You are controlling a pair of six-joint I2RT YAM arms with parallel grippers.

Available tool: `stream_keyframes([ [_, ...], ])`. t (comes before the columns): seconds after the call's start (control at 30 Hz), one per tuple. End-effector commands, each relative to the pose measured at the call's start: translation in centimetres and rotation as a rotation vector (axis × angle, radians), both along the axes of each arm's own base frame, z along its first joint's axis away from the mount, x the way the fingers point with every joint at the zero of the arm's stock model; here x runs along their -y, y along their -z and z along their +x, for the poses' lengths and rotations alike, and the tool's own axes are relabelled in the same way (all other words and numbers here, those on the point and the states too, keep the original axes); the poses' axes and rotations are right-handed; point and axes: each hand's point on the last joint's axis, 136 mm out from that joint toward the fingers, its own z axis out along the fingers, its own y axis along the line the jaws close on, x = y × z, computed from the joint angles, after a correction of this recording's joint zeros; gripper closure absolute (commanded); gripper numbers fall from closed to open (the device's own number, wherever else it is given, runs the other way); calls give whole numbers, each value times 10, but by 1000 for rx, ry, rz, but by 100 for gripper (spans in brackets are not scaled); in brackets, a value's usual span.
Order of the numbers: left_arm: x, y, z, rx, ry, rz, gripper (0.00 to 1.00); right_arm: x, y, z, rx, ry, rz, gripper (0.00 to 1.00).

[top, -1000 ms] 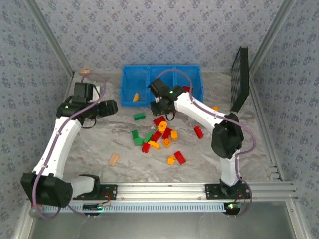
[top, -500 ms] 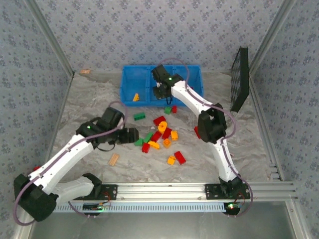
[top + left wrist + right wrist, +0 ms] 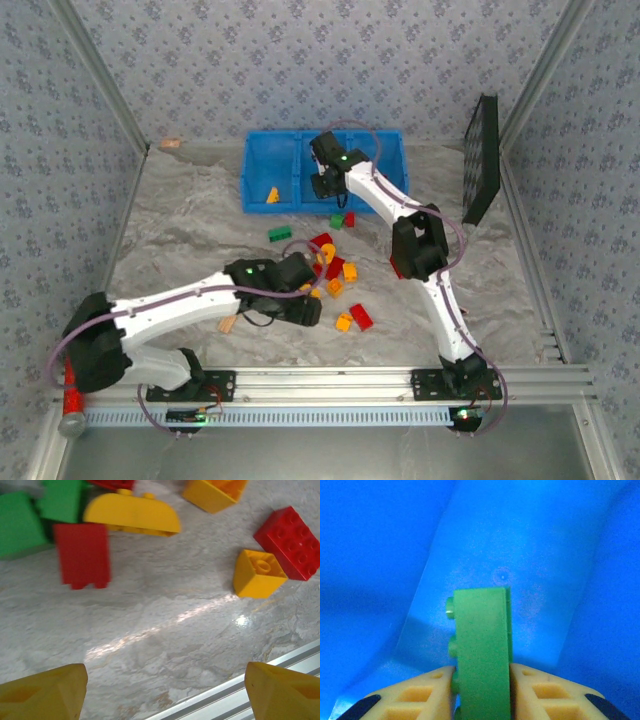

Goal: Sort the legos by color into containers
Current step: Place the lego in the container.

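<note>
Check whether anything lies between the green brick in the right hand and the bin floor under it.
Nothing visible does: the green brick, pinched in the right hand, hangs over bare blue bin floor.

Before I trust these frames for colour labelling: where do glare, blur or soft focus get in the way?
Left wrist: a bright glare streak crosses the table, and the red lego at upper left is smeared by blur. Right wrist: the green lego is fairly sharp, the blue bin behind it soft and featureless. Top external: even light, soft shadows.
</note>
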Motion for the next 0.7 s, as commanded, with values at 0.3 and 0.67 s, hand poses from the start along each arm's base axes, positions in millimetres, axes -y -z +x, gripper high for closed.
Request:
stream_keyframes([
  [0.3,62,1,1,54,166,27,18,-6,-13,-3,15,-44,42,54],
  [0.67,90,32,-12,37,320,96,19,4,-93,-27,102,-65,121,54],
])
